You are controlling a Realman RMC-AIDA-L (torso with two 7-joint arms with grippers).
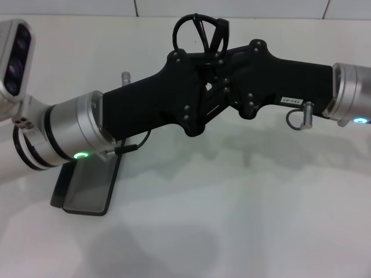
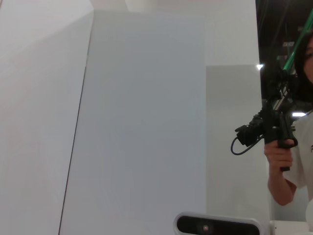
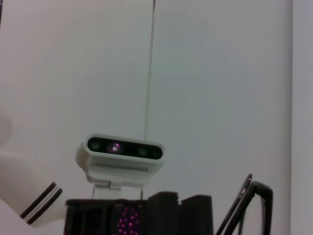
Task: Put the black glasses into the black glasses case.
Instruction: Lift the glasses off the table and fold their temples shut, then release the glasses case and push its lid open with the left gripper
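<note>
In the head view's upper centre, the left hand (image 1: 194, 95) and right hand (image 1: 232, 81) meet above the white counter (image 1: 232, 220). The thin black wire-framed glasses (image 1: 200, 32) stick up just above them, but I cannot tell which hand grips them or how the fingers stand. The oblong matte black glasses case (image 1: 87, 188) lies open at lower left, partly under the left arm.

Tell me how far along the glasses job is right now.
Done: the black glasses are lifted off the table. In hand: the left gripper and right gripper meet in mid-air with the glasses there; which one holds them is unclear. Left: the black glasses case lies open, with no glasses visible inside.
</note>
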